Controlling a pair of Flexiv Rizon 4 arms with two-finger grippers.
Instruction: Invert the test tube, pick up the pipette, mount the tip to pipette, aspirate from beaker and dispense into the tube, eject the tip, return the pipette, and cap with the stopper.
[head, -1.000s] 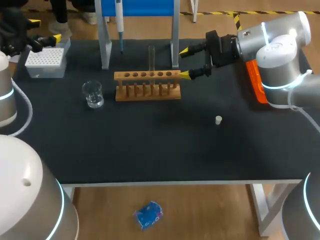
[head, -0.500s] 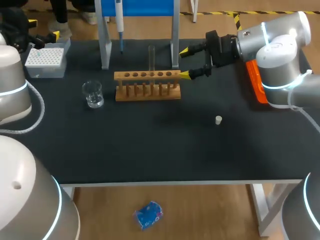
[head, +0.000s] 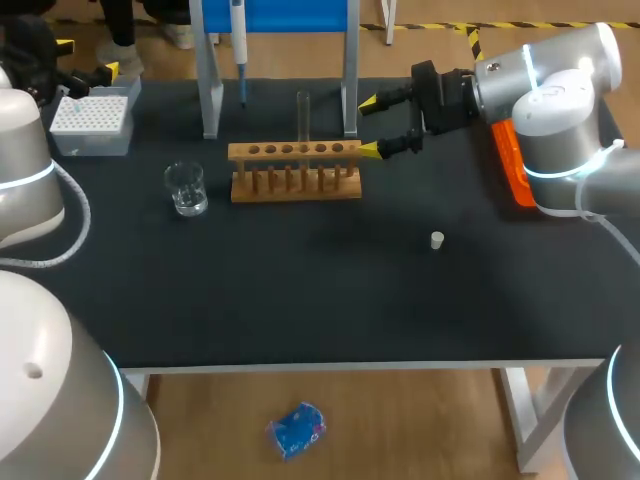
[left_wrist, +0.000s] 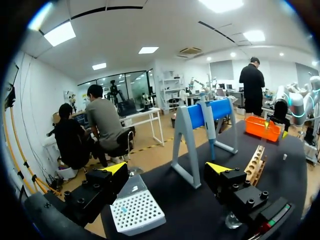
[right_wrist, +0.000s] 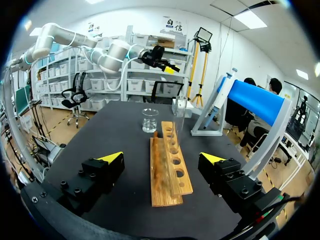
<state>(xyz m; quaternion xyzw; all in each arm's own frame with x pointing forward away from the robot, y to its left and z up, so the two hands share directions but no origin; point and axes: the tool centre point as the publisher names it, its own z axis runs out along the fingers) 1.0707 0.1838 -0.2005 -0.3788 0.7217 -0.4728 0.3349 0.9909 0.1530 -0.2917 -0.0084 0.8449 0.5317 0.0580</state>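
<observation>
Test tube (head: 303, 115) is seen standing in the wooden rack (head: 295, 170) at the upper middle of the frame. The right hand (head: 369, 126) is held wide open and empty just beside the rack's right end. The left hand (head: 87, 60), also spread open and empty, is placed by the tip box (head: 91, 122) at the upper left. The pipette (head: 239, 40) is hung on the blue stand (head: 275, 15). The beaker (head: 186, 188) is set left of the rack, and the stopper (head: 437, 240) right of centre on the tabletop (head: 300, 290).

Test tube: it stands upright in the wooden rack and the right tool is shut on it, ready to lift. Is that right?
Not quite. The test tube does stand upright in the rack, but the right tool is open and holds nothing. It sits by the rack's right end, apart from the tube. The head view shows this.
</observation>
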